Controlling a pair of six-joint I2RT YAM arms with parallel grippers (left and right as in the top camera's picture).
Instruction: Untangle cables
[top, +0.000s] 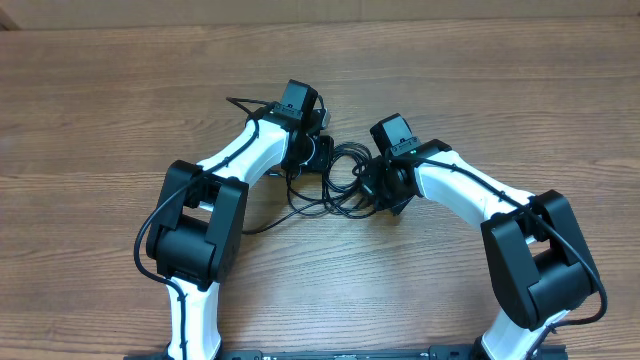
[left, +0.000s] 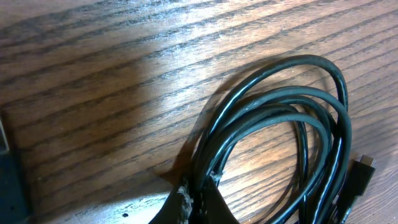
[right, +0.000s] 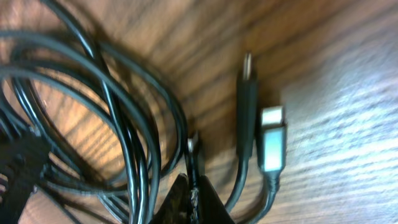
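Two arms (top: 240, 160) (top: 462, 185), one cable tangle (top: 340, 185)

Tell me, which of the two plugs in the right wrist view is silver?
The wider right-hand plug; the slimmer plug beside it is black.

Left arm (top: 235, 160) and right arm (top: 465, 185) match — white link shells, bulky black joint housings, thick black cables looping beside each housing.

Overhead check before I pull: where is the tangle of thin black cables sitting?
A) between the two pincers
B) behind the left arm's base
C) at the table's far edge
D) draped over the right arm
A: the tangle of thin black cables lies on the wooden table, flanked by the left pincer and the right pincer.
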